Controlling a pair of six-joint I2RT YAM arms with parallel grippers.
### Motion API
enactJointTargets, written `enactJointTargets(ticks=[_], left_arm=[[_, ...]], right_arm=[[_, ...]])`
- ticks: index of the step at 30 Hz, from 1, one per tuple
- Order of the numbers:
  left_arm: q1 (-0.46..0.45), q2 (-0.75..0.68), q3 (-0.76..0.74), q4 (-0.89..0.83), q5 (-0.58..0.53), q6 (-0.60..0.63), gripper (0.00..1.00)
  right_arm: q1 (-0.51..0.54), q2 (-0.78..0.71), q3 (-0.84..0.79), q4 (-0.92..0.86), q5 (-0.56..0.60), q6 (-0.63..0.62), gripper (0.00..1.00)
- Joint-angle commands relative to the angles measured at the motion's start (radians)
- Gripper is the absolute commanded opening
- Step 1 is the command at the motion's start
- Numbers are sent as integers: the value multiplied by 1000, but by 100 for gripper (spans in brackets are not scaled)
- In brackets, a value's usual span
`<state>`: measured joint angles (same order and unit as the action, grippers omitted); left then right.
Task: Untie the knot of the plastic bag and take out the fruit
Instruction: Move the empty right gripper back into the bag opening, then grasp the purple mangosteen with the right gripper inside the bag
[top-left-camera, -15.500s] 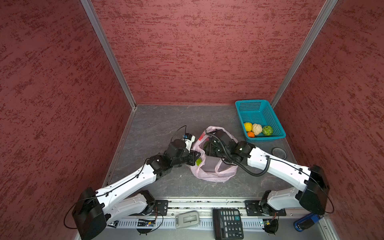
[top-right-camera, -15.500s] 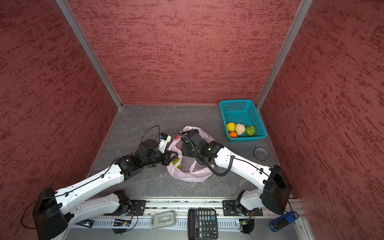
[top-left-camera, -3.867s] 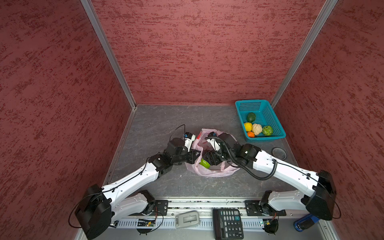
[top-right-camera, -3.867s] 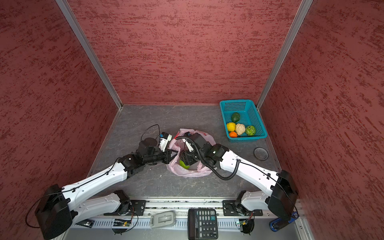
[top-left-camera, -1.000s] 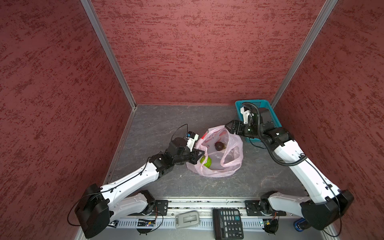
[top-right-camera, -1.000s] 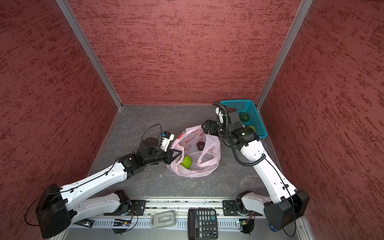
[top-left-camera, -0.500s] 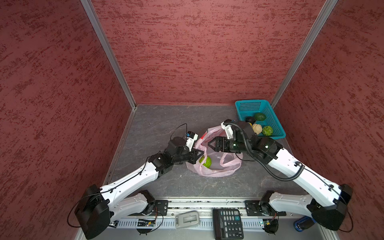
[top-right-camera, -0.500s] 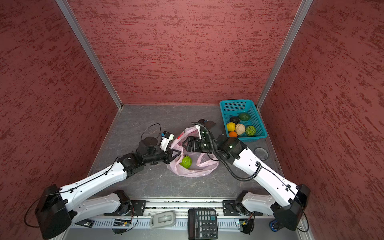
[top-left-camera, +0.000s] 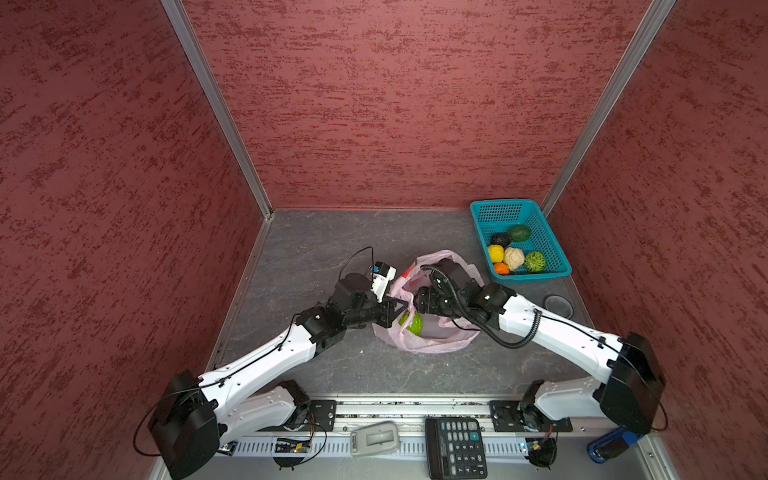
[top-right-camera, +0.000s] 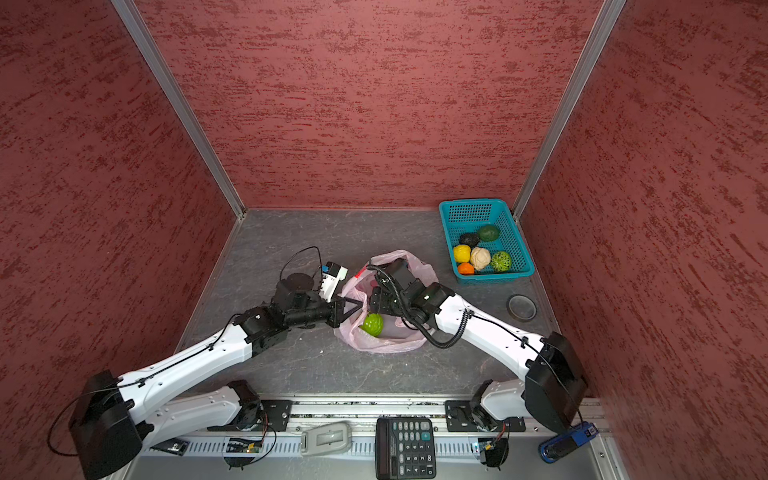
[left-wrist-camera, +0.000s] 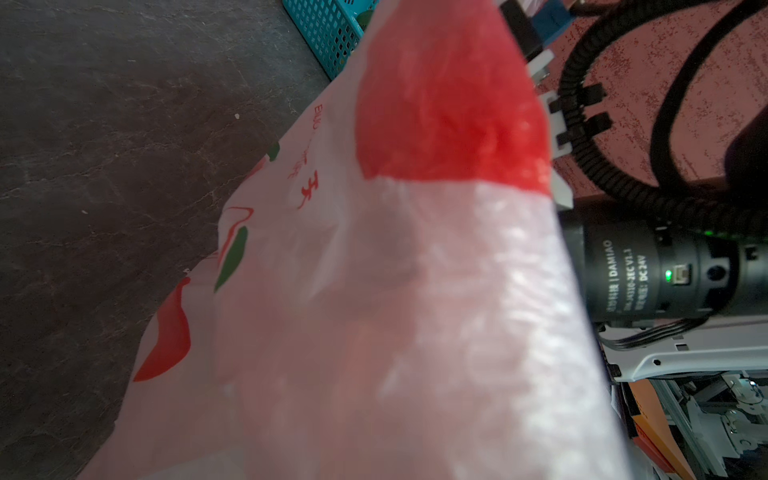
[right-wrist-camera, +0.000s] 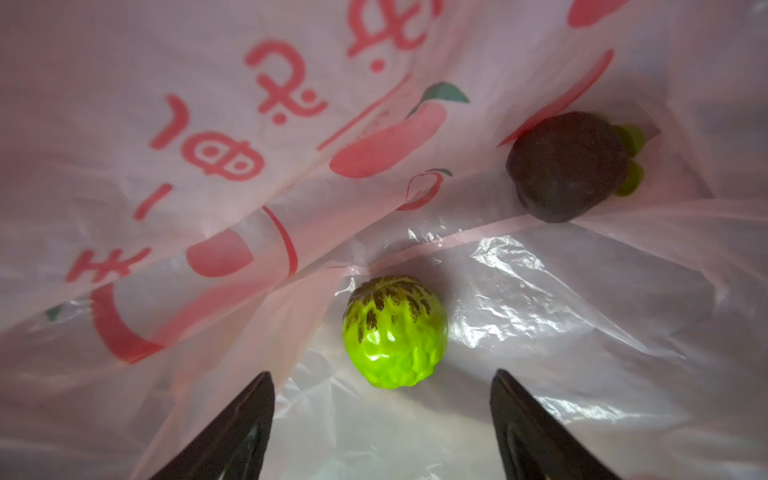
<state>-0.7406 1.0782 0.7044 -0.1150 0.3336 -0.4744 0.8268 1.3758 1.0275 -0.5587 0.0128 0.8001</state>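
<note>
The right wrist camera, looking inside the plastic bag, catches what no other view does. A green fruit, bumpy and brown-flecked at one end, lies on the glossy film just ahead of the right gripper. The gripper's black fingers are spread wide with nothing between them. A dark brown fruit sits deeper in, against a fold.

In both top views only the green fruit shows through the bag's mouth, because the right arm's wrist covers the rest of the opening. The left wrist view is almost filled by pink film and a red patch of print, with the right arm's black motor housing beside it.

The left gripper is pressed together on the bag's rim at the side nearest its own arm. The bag lies mid-table between the two arms — crinkled, translucent pale pink, printed with red characters and fruit shapes, its mouth standing open.

Near it, in the far right corner, a teal basket holds six pieces of fruit. A dark round disc lies just in front of the basket, and a calculator rests on the front rail.
</note>
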Motion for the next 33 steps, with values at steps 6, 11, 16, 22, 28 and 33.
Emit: enactJointTargets(ticks=[6,11,16,22,28,33], left_arm=[[3,-14,-1,30,7,2,0],[3,-12,-6,41,10,-4,0],[0,-16,-20,57,13,-16,0],[-16,-19,-35,49,12,-17,0],[-44,-16,-49,46,2,-15,0],[-55,-8,-51,55,-5,-19,0]], right_arm=[[23,58,-12,38,-5,-14,84],[23,150,-11,2,1,73,86],[-17,193,-19,51,102,142,88],[-80,225,40,47,272,142,90],[-157,226,-9,141,302,120,89],[-172,265,9,182,295,96,89]])
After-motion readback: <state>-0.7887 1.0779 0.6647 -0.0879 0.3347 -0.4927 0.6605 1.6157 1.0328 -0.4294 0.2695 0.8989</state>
